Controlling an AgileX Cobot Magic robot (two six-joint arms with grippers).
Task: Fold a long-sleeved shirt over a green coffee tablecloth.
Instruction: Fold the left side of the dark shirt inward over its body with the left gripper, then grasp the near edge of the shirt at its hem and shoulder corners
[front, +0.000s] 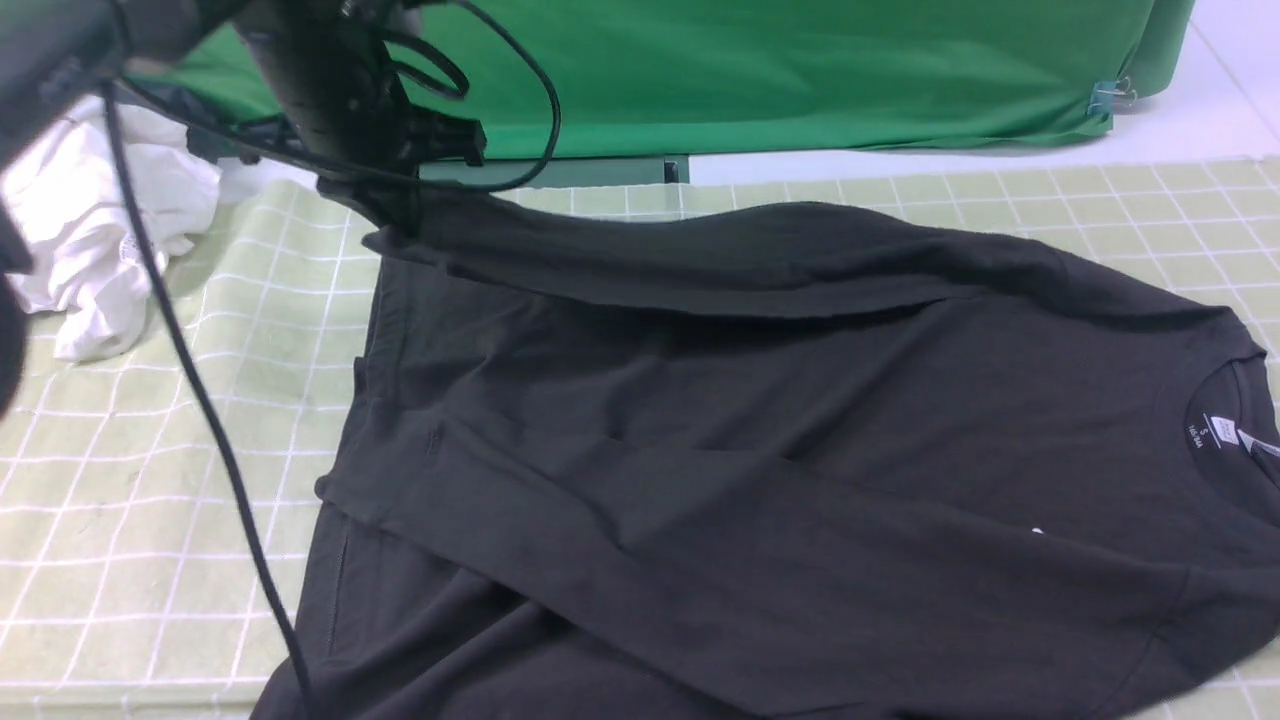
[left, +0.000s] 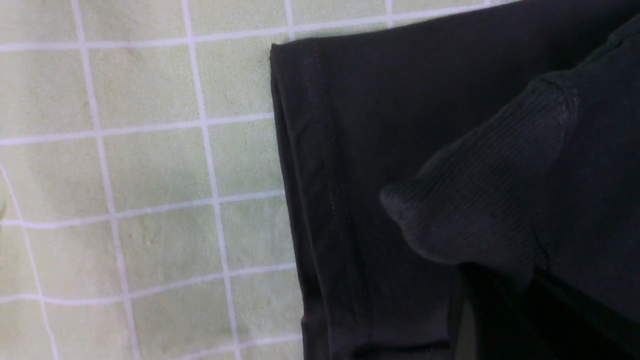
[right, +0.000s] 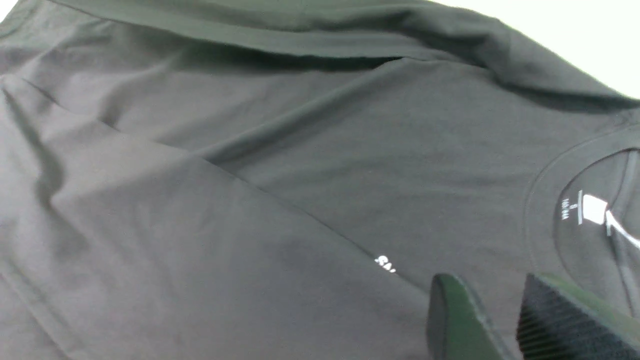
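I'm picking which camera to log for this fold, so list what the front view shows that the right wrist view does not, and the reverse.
Only the front view: the white grid of the green coffee tablecloth, a crumpled white garment on the left, the bright green backdrop behind, and the left arm with its cables.
Only the right wrist view: the right gripper, jaws apart, held high over the table.
Both: the black long-sleeved shirt and the white label inside its collar.

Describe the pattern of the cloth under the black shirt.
Tablecloth: pale yellow-green with a thin white grid, clearest in left wrist view.
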